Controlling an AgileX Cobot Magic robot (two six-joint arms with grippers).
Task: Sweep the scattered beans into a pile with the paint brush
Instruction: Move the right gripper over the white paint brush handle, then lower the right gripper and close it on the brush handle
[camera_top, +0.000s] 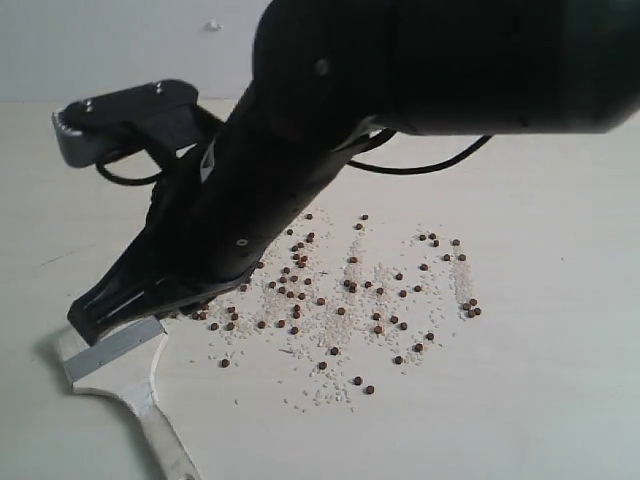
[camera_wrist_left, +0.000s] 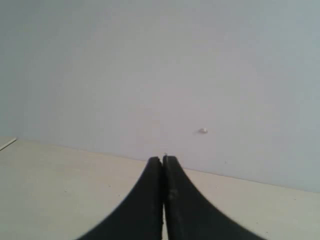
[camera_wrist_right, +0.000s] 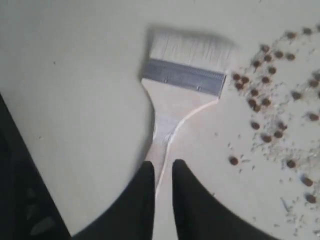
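The paint brush (camera_top: 118, 348) lies flat on the pale table at the front left, bristles to the left and cream handle running toward the front edge. My right gripper (camera_top: 105, 308) reaches across from the right and is still well above it. In the right wrist view its jaws (camera_wrist_right: 163, 164) stand a little apart, open, still high above the handle of the paint brush (camera_wrist_right: 182, 80). The beans (camera_top: 350, 290) and white grains lie spread in a wide loose patch to the brush's right, and no pile shows. The beans (camera_wrist_right: 270, 100) start right beside the ferrule. My left gripper (camera_wrist_left: 163, 159) is shut and empty, pointing at the wall.
The right arm's thick black body (camera_top: 400, 70) fills the upper exterior view and hides the table behind it. A black cable (camera_top: 430, 166) loops off it. A grey wall (camera_wrist_left: 160, 65) with a small mark (camera_wrist_left: 202, 131) bounds the table's far side.
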